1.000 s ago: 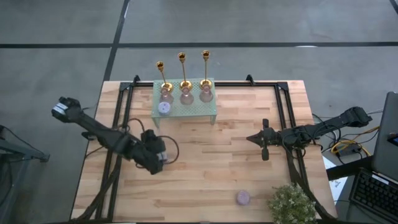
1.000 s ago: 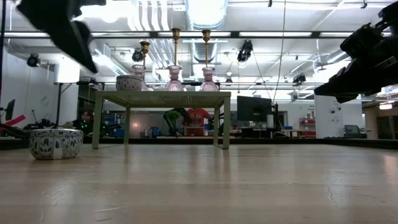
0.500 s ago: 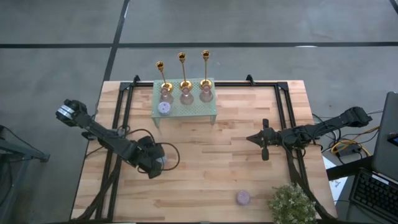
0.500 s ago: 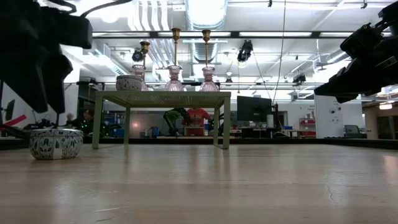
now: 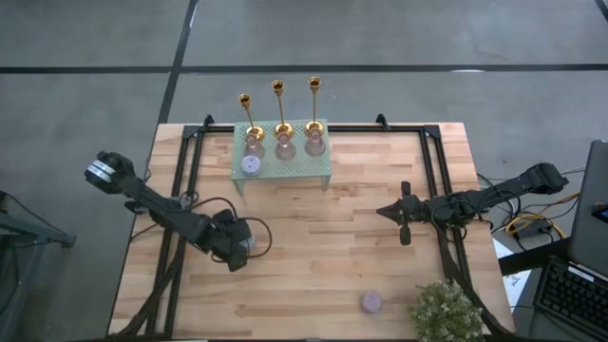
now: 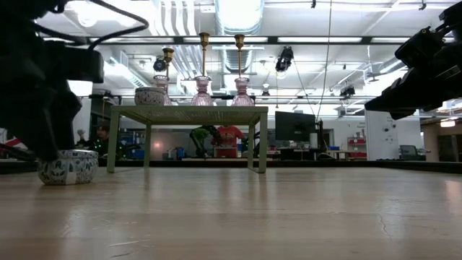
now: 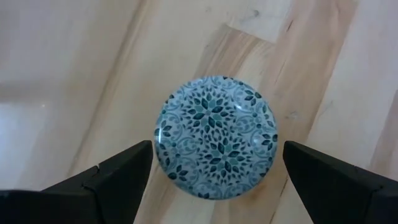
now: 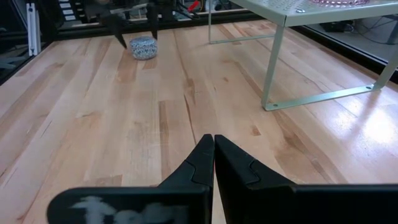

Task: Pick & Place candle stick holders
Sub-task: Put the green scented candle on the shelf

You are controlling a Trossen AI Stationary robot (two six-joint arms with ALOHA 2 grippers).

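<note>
A: Largest first?

B: Wooden table [image 5: 313, 218], with pale green perforated rack [image 5: 282, 163] near far edge. On rack: three gold candlesticks [image 5: 278, 106] in a row, pinkish glass holders [image 5: 284, 146] at their feet, and one pastel round holder [image 5: 251, 165] on left part.

A: And arms?

B: Left gripper [image 5: 237, 245] low over left-front part of table, directly above blue patterned round holder [image 7: 214, 137]. Fingers [image 7: 118, 171] spread wide, one on each side of holder, not touching it in left wrist view. Right gripper [image 5: 403, 220] waiting above right-middle of table, fingers pressed together, holding nothing.

A: Anything else on table?

B: Purple round holder [image 5: 370, 302] near front edge, just beside bushy potted plant [image 5: 445, 312] at front right corner.

A: Step in hand?

B: Probably grasp of blue patterned holder. Seen in low view sitting flat on wood [image 6: 68, 166], dark gripper right over it.

A: How to do well?

B: Better to go down until fingertips reach below widest part of rounded wall, not only rim. Holder a little off centre between fingers, nearer to one, so small correction before closing, otherwise possible push sideways on smooth wood. Close gently; glazed surface likely slippery. Lift straight up, high enough to clear rack top.
</note>
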